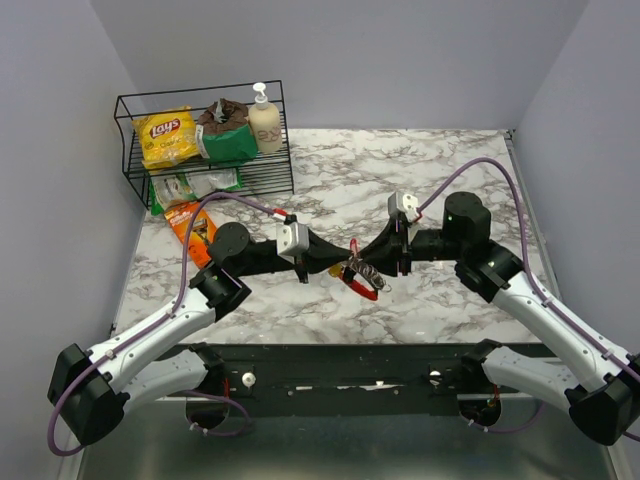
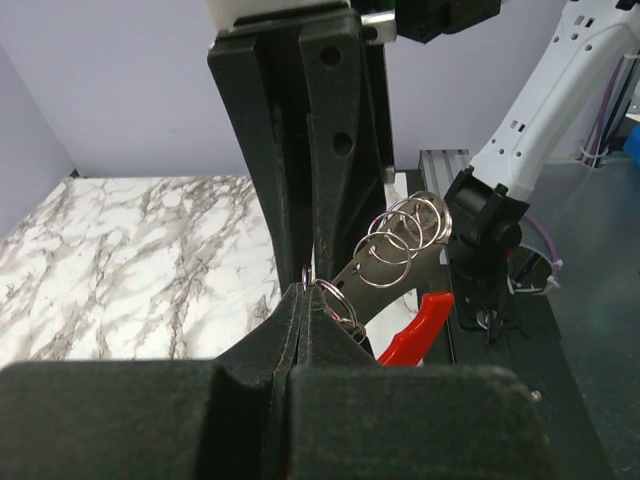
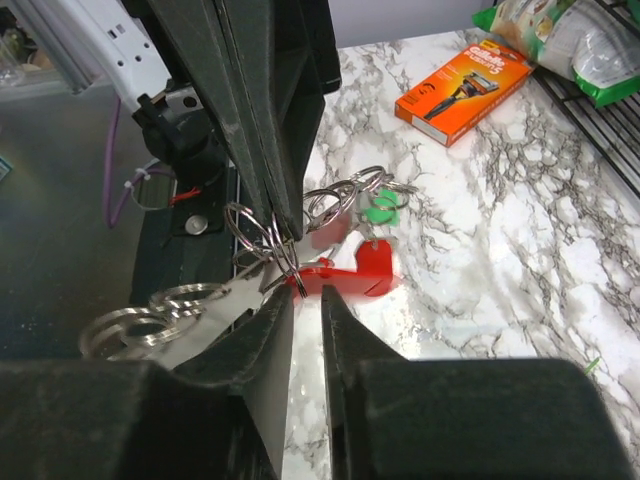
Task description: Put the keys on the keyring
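The keyring, a red curved loop with several silvery rings, hangs between both grippers well above the marble near the front edge. My left gripper is shut on one small silvery ring of the bunch. In the left wrist view, more rings and the red loop hang to the right of its tips. My right gripper faces it, its jaws a narrow gap apart with only marble between them. The red loop lies just past its tips. A green-headed key hangs on the rings behind the loop.
A black wire rack at the back left holds a Lays bag, a green bag and a soap bottle. An orange box lies in front of it. The table's front edge is well below the grippers.
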`<state>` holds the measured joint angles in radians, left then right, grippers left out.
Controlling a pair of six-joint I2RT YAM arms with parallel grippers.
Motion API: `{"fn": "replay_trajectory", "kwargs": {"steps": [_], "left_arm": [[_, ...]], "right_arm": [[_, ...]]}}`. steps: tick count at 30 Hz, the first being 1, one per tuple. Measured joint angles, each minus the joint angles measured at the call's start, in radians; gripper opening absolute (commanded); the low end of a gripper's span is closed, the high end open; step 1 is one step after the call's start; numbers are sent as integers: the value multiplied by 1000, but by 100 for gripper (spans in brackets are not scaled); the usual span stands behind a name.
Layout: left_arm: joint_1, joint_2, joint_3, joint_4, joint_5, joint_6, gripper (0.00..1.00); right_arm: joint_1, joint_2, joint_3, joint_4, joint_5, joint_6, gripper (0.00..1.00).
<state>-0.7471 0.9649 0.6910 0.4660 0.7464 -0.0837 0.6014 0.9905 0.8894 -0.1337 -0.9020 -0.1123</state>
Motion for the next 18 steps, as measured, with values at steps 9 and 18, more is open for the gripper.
{"fn": "replay_trajectory", "kwargs": {"steps": [9,18], "left_arm": [[-1,-14,-1,-24,-11,42,0],[-1,-94,-70,-38,-37,116,0]], "right_arm": [[0,-47,-8,-4,63,7,62],[0,-116,-8,1,104,8,59]]}}
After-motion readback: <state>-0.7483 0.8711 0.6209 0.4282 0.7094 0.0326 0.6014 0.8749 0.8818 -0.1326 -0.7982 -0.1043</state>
